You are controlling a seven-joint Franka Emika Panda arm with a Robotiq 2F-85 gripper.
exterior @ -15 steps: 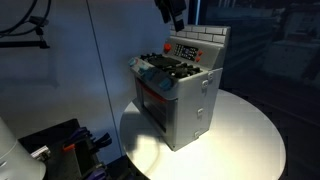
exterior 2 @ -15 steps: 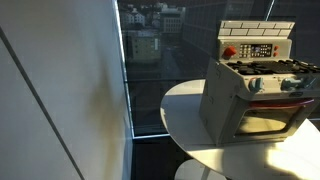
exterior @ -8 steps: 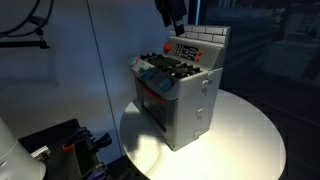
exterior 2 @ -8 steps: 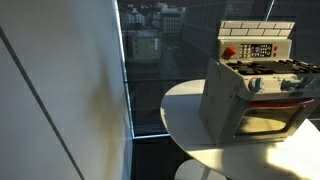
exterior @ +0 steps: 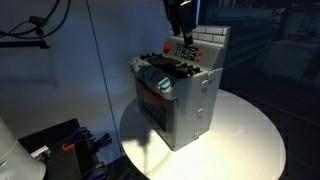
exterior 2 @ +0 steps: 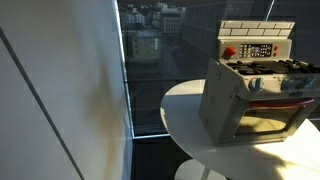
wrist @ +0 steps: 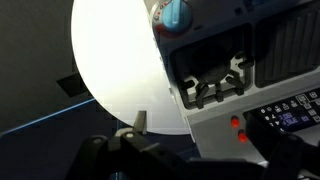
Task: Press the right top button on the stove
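Note:
The grey toy stove [exterior: 190,100] stands on a round white table [exterior: 250,140] and shows in both exterior views [exterior 2: 225,100]. Its tiled back wall carries a dark button panel [exterior: 186,50] with red buttons [exterior 2: 229,52] at one end. My gripper [exterior: 181,20] hangs just above that back panel and touches nothing. The wrist view looks down on the stove [wrist: 215,60], with its black burners, a teal knob [wrist: 175,12] and two red buttons [wrist: 236,128]. One finger of the gripper [wrist: 198,142] shows far out to the side, so the jaws look open and empty.
A dark window with a city view [exterior 2: 150,40] lies behind the table [exterior 2: 180,110]. A white wall panel fills one side [exterior 2: 60,100]. Dark equipment with cables sits low beside the table [exterior: 60,145]. The table's edge [wrist: 110,60] curves close to the stove.
The gripper has moved sideways and slightly down, so it is now over the stove's back panel. The stove has not moved.

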